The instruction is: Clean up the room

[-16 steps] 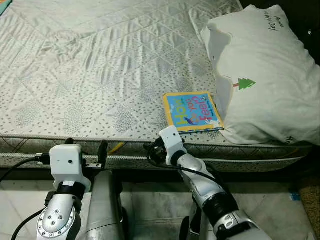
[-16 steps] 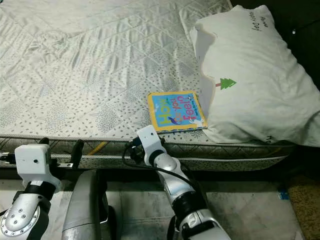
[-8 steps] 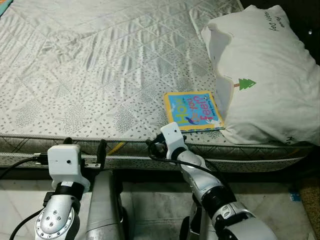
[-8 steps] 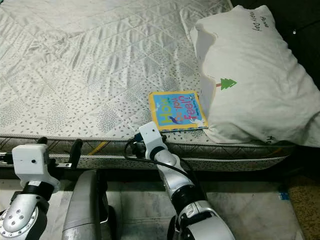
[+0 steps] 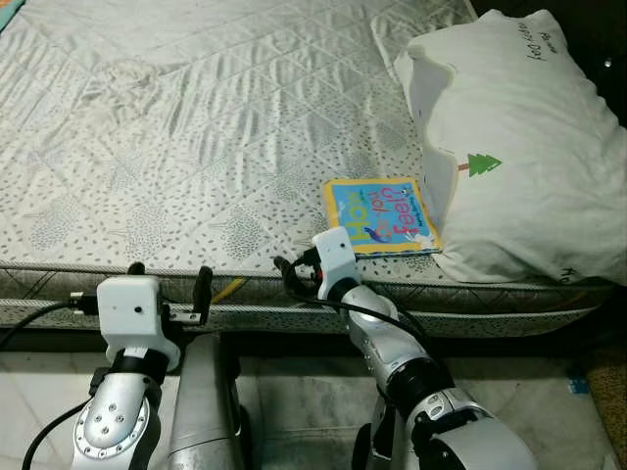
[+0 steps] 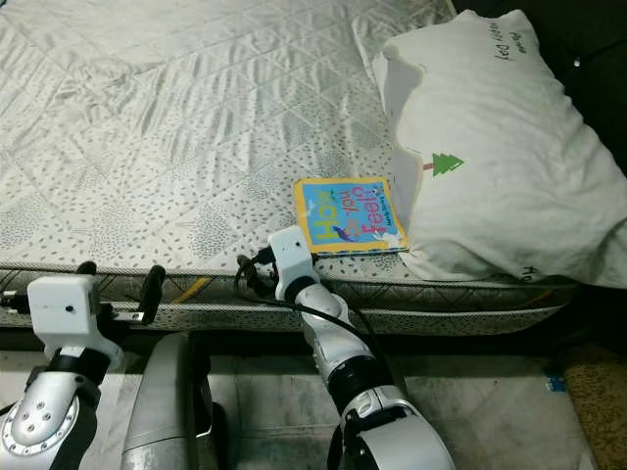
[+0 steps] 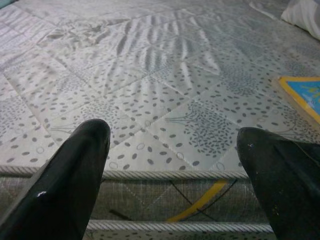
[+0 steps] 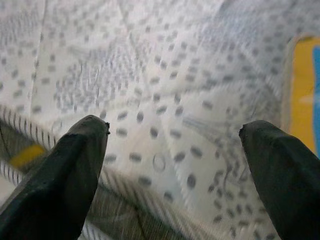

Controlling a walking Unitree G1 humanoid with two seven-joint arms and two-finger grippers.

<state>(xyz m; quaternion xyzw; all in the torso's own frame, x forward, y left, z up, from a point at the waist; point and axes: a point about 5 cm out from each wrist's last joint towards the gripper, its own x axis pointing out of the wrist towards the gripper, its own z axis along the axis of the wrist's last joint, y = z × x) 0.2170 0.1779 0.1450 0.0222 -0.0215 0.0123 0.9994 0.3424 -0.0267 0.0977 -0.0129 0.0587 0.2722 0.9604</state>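
Observation:
A small children's book (image 5: 380, 215) with a yellow border and blue cover lies flat near the front edge of the mattress (image 5: 196, 147). Its right side is tucked against a white pillow (image 5: 519, 147) with a green tree print. My right gripper (image 8: 175, 127) is open and hovers over the mattress edge just left of the book; the book's yellow edge (image 8: 300, 95) lies beside one finger. Its white wrist block (image 5: 333, 257) sits at the bed's front edge. My left gripper (image 5: 168, 279) is open too, held low in front of the mattress edge, far left of the book.
The mattress side and piping (image 5: 470, 294) run across in front of me. Pale tiled floor (image 5: 294, 401) lies below it, with a brown mat (image 5: 602, 392) at the lower right. A dark area (image 5: 598, 39) lies behind the pillow.
My right wrist has risen and pushed forward onto the mattress edge, closer to the book. The left arm shifted slightly right. The book has shifted slightly right; the pillow has not moved.

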